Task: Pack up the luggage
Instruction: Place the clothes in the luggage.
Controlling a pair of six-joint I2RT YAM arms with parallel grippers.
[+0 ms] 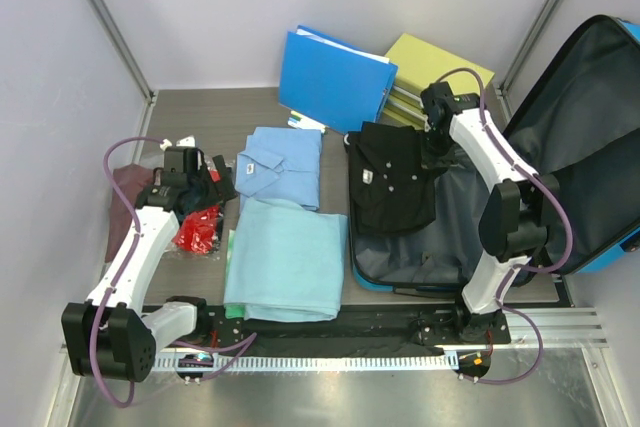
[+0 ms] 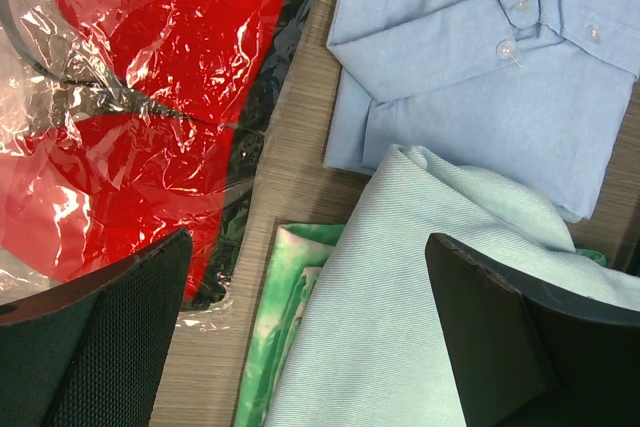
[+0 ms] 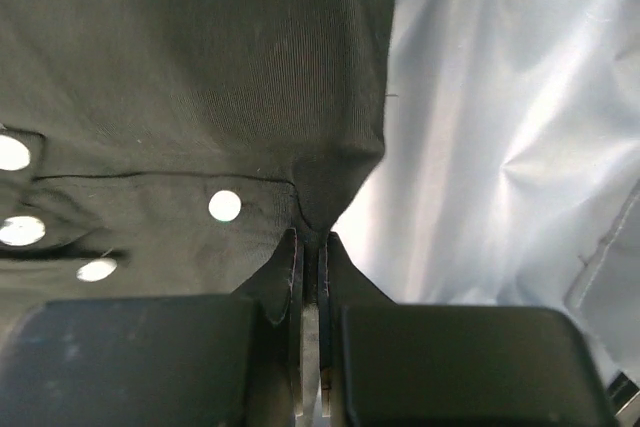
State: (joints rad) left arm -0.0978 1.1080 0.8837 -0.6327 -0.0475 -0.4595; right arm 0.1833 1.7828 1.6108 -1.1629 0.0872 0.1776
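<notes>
Blue luggage (image 1: 580, 137) lengthwise near-to-far (open rightward)

The luggage (image 1: 585, 137), a large hard-shell suitcase, lies open at the right side of the table (image 1: 200, 112). Its shallow base rests flat with the lining facing up. Its lid is raised, tilts away to the right and runs past the edge of the view. The inside is dark grey fabric. The bright blue shell shows only as a thin rim along the edges.
</notes>
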